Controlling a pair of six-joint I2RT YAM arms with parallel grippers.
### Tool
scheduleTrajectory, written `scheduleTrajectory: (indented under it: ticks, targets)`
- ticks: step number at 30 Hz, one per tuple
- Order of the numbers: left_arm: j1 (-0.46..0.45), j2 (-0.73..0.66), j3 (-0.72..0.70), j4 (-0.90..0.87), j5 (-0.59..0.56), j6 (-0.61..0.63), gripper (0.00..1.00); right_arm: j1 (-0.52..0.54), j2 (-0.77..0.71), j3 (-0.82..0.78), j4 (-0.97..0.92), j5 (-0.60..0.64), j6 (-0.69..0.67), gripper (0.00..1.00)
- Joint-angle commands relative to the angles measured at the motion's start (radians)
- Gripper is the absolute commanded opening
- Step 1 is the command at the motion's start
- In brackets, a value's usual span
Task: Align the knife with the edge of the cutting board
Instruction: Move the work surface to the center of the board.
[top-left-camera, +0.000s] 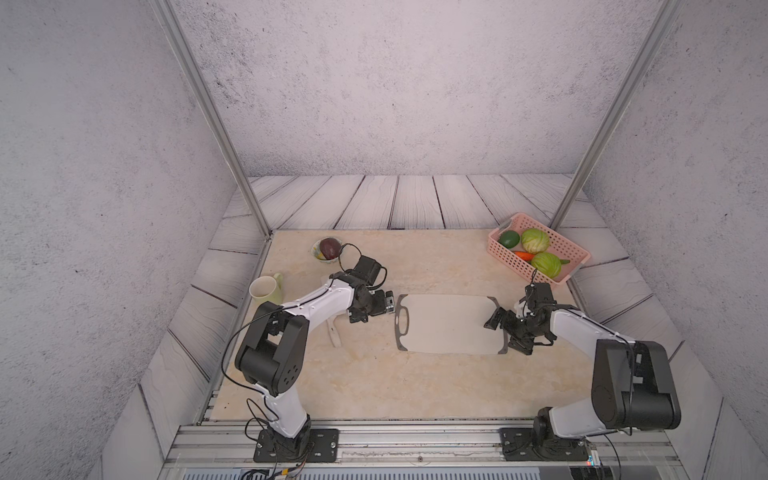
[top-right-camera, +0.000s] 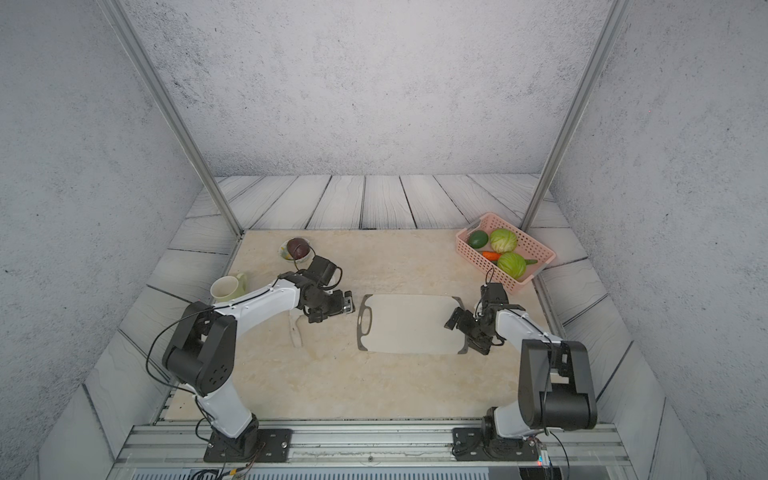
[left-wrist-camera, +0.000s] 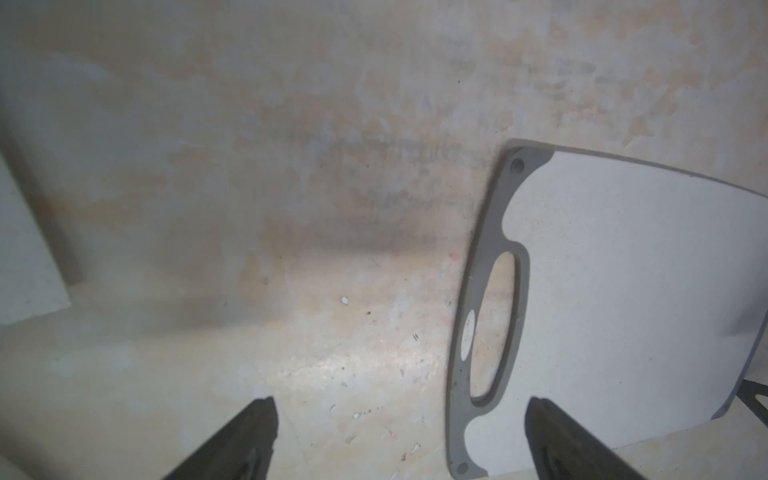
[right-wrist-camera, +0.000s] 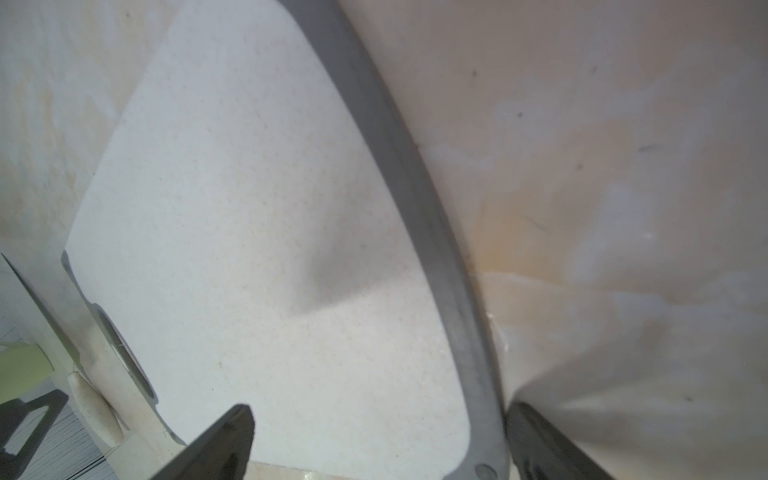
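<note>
Lying flat on the beige marbled tabletop (top-left-camera: 374, 386), left of the pale grey rectangular cutting board (top-left-camera: 451, 324), the cream-handled cleaver-shaped knife (top-left-camera: 334, 333) is half hidden under the left arm. The left gripper (left-wrist-camera: 401, 415) and right gripper (right-wrist-camera: 380, 415) are held spread and empty over the board's opposite ends.

Both top views set high at the near side, facing down and forward over the whole table (top-left-camera: 374, 386), nearly identical, left wrist view close above the cutting board's (left-wrist-camera: 623, 270) slotted end, right wrist view close above its opposite end, board shared by all.
</note>
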Motion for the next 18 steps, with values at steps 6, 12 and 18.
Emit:
scheduleTrajectory:
  ticks: [6, 12, 18]
  targets:
    - [0.016, 0.025, 0.013, -0.010, -0.006, -0.019, 0.98, 0.025, 0.067, 0.033, -0.012, 0.034, -0.019, 0.99]
    - [0.016, 0.052, 0.033, -0.032, -0.030, -0.035, 0.98, 0.025, 0.069, 0.079, -0.064, 0.083, -0.041, 0.99]
    - [-0.005, 0.118, 0.116, -0.102, -0.068, -0.016, 0.98, 0.025, 0.095, 0.123, -0.084, 0.094, -0.051, 0.99]
